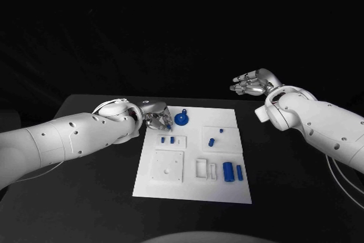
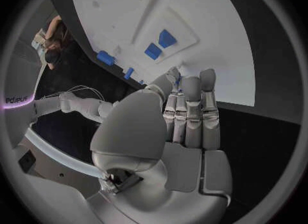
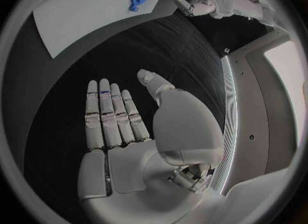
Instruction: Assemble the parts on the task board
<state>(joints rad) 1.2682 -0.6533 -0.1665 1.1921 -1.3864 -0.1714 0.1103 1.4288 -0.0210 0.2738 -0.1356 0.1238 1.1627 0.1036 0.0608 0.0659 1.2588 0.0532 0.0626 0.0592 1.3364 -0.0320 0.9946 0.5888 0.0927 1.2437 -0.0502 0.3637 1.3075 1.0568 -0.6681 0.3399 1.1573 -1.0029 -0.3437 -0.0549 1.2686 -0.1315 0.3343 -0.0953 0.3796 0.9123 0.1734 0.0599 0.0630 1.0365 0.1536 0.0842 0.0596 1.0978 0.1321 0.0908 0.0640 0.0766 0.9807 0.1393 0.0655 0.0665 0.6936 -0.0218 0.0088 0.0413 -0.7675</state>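
Left hand (image 1: 155, 117) pinches a small blue part at the task board (image 1: 228, 188); right hand (image 1: 254, 83) spread, empty.

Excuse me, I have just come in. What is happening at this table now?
A two-armed robot is assembling small blue parts on a white task board. Its left hand is at the far left corner of the board, fingers pointing down, next to a round blue part; whether it holds anything I cannot tell. The right hand is raised off to the side, open and empty. Several blue pegs lie on the board.
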